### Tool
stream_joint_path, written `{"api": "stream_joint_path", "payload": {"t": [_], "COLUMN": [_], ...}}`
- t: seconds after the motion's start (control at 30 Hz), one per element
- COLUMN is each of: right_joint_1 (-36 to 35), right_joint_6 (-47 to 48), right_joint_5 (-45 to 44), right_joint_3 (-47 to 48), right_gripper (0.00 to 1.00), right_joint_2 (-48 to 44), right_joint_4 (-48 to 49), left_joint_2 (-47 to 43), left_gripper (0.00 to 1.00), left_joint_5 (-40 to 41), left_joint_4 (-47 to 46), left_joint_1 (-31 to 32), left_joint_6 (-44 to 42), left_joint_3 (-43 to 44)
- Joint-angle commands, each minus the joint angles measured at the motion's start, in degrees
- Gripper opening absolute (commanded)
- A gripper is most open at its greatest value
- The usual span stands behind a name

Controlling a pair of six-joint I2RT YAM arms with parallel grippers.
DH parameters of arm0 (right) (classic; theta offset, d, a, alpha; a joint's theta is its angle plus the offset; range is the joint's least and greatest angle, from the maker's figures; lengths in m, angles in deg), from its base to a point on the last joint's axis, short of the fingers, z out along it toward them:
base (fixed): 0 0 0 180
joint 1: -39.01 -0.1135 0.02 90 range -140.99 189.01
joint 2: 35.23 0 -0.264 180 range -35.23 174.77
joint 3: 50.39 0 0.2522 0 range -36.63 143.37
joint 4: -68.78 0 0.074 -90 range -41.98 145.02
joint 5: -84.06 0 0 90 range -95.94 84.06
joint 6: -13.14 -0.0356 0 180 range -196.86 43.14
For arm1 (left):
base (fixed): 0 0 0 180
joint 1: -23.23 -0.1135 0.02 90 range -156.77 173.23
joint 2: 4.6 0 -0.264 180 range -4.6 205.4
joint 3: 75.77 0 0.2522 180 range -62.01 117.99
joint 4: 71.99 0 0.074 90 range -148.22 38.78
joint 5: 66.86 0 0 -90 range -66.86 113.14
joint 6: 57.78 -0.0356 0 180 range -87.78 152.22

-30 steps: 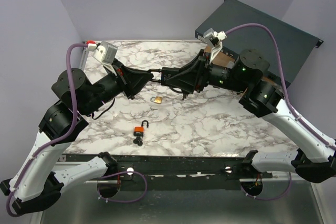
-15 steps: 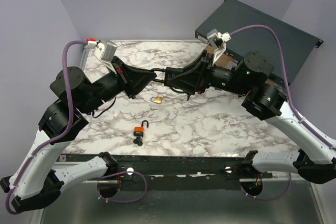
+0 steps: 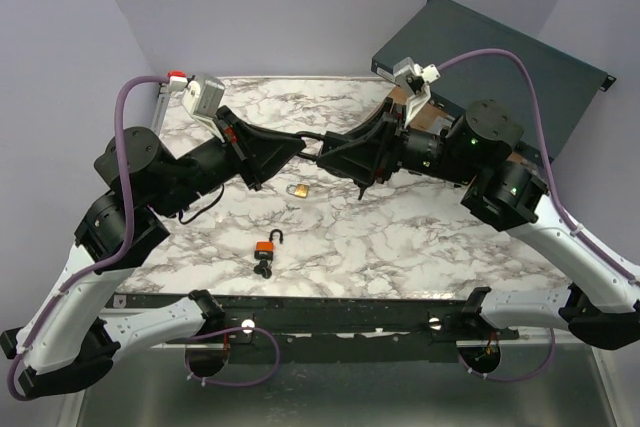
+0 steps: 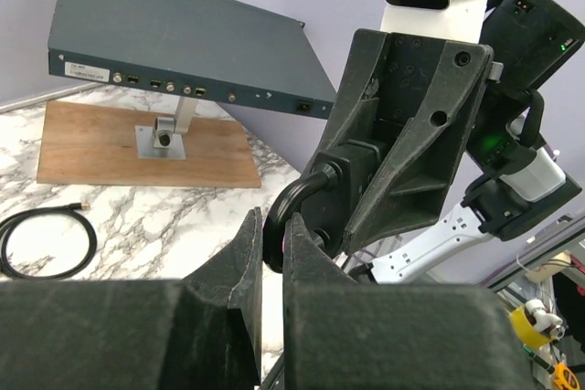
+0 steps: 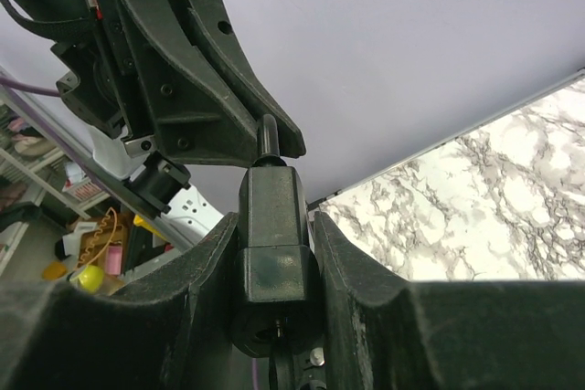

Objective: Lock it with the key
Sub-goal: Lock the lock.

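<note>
Raised beyond the brass padlock (image 3: pixel 297 189), the black padlock (image 5: pixel 272 207) lies gripper to gripper. The left gripper (image 4: pixel 272 237) is clenched on its shackle (image 4: pixel 294 200), the right gripper (image 5: pixel 274 235) grasps its body, and the keyhole end is hidden.

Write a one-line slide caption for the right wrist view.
Right gripper clamps a black padlock while the left gripper pinches its shackle.
</note>
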Motion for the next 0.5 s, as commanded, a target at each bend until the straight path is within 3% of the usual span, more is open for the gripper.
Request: {"api": "stream_joint_path", "payload": {"t": [0.0, 0.3, 0.47], "right_joint_1": [-2.0, -2.0, -2.1], "right_joint_6": [1.7, 2.3, 3.6], "right_joint_5": [-4.6, -5.3, -4.6], "right_joint_3": [-1.0, -1.2, -0.1], "right_gripper": [0.01, 0.01, 0.01], "right_joint_2": [8.6, 5.5, 5.2], "right_joint_4": [0.1, 0.5, -0.7], "left_joint_2": [5.2, 2.6, 4.6], "left_gripper": [0.00, 0.00, 0.00], "left_joint_5": [-23.7, -2.1, 3.1], "left_joint_4": [-8.3, 2.1, 7.8], "left_joint_1": [6.5, 6.5, 6.5], "left_joint_6": [8.0, 3.9, 1.3], "left_joint_3": [-1.4, 0.9, 2.3]}}
